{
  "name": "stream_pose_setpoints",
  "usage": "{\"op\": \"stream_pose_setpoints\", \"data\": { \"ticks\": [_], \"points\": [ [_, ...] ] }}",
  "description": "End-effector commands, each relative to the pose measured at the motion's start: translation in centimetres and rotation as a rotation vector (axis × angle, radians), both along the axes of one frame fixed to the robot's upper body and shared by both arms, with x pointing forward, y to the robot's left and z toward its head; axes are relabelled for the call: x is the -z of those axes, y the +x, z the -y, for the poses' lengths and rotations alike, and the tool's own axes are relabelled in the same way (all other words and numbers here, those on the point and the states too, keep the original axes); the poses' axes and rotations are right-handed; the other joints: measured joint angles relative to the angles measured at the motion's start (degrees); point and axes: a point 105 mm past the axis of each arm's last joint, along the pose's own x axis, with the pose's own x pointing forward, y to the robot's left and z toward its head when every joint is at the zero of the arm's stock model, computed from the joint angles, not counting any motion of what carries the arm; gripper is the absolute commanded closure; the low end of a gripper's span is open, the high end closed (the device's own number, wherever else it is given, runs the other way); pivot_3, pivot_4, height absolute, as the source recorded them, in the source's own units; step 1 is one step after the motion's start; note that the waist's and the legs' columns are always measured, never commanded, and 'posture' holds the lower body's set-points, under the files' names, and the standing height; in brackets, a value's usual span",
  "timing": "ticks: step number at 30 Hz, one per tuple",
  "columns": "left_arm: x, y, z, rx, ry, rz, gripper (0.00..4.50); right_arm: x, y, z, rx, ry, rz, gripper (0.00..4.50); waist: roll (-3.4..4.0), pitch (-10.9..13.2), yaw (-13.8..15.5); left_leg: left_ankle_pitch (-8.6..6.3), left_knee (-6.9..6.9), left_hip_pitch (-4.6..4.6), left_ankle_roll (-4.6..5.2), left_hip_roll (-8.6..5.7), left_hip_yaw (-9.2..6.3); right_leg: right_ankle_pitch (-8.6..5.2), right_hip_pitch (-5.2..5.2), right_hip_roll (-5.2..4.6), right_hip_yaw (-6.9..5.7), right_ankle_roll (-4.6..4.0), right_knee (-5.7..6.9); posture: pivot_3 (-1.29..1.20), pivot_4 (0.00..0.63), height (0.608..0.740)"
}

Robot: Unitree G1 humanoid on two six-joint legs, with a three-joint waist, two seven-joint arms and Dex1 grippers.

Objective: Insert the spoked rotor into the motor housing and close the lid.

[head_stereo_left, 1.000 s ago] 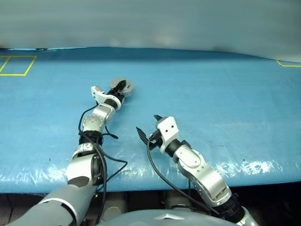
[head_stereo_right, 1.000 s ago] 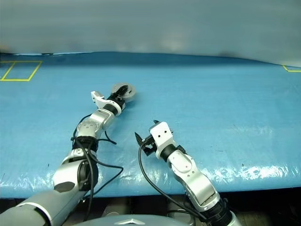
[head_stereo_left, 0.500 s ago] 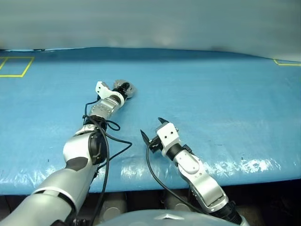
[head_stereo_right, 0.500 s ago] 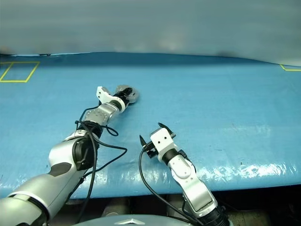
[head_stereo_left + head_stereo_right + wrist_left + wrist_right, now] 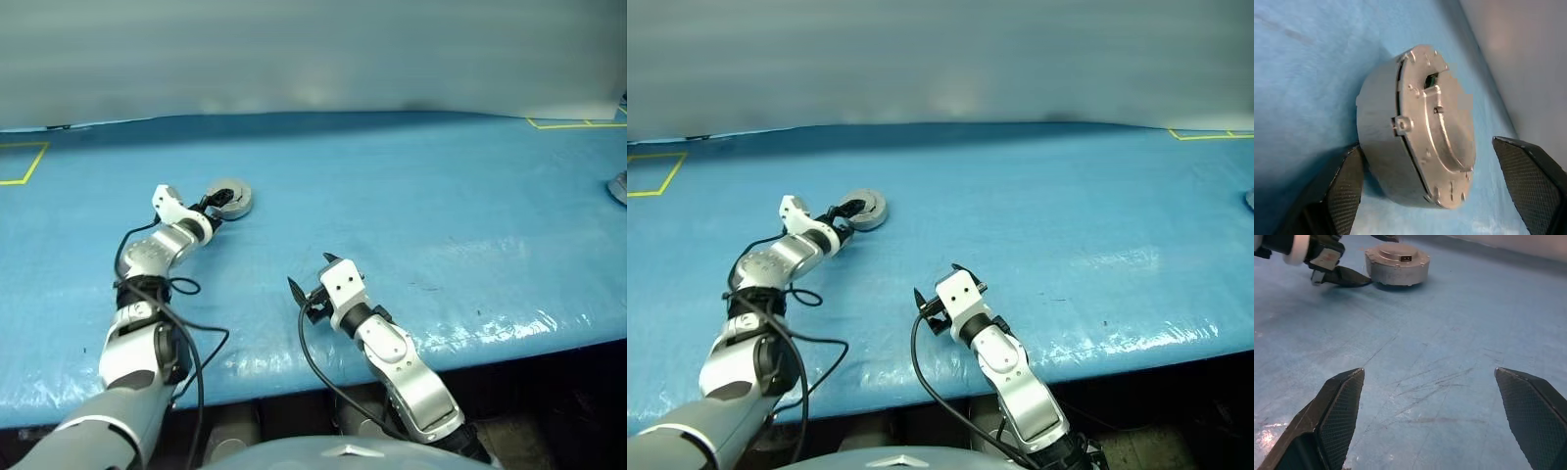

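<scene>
The motor housing [image 5: 228, 201], a short grey metal ring, rests on the blue table left of centre. The lid [image 5: 1442, 125], a silver disc with a raised centre, lies flat on top of it. The spoked rotor is hidden. My left gripper [image 5: 213, 202] is open just in front of the housing, one finger [image 5: 1344, 188] close against the housing's wall and the other finger [image 5: 1528, 178] well clear of it. My right gripper [image 5: 310, 271] hangs open over bare table nearer the front edge, nothing between its fingers [image 5: 1337, 406]. From there the housing [image 5: 1397, 265] stands some way ahead.
A small grey object [image 5: 619, 186] sits at the table's far right edge. Yellow tape marks lie at the far left [image 5: 20, 163] and far right [image 5: 573, 122]. The blue table cover [image 5: 441, 215] stretches wide between my right gripper and the right edge.
My left gripper has opened wider, come off the top of the lid and drawn back beside the housing. The camera has turned, shifting the whole picture. The right arm has hardly moved.
</scene>
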Motion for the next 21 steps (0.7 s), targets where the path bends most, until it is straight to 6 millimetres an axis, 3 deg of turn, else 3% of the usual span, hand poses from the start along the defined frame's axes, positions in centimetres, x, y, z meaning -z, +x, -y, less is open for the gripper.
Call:
{"op": "stream_pose_setpoints", "data": {
  "ticks": [1,6,10,16,21],
  "points": [
    [3.2,-4.3,-0.8,0.066,0.097,-0.136,0.02,-1.1,0.2,-0.5,-0.029,0.037,0.022,0.0,0.01,-0.1,0.0,0.0,-0.01,0.01,0.0,0.01,0.01,0.0,-0.01,0.02,0.03,0.0,0.0,0.0,0.15,0.74],
    [1.5,-7.3,-0.8,0.148,0.341,0.02,0.02,-1.1,0.7,0.4,-0.015,0.034,0.019,0.0,-0.03,-0.1,0.4,-0.01,-0.03,-0.08,-0.06,-0.02,0.1,-0.03,-0.08,-0.03,0.13,-0.04,-0.1,0.0,0.15,0.74],
    [-1.3,-8.9,-0.1,0.137,0.572,0.286,0.02,-0.9,1.1,2.3,0.051,0.024,0.017,0.0,-0.14,0.0,1.4,-0.04,-0.06,-0.23,-0.1,-0.03,0.22,-0.18,-0.26,-0.06,0.2,-0.28,-0.16,0.0,0.15,0.74],
    [-0.8,-10.9,1.2,0.207,0.974,0.439,0.02,-1.3,0.5,4.9,0.134,0.081,0.013,0.0,-0.19,0.1,3.4,-0.04,-0.14,-0.53,-0.12,-0.01,0.21,-0.3,-0.57,-0.07,0.16,-0.38,-0.21,0.0,0.15,0.74],
    [-1.6,-12.0,2.8,0.116,0.961,0.557,0.02,-2.0,0.2,7.1,0.241,0.095,0.055,0.0,-0.2,0.1,3.8,-0.07,-0.11,-0.69,-0.09,-0.06,0.26,-0.32,-0.62,-0.18,0.15,-0.3,-0.35,0.0,0.15,0.74]
  ]
}}
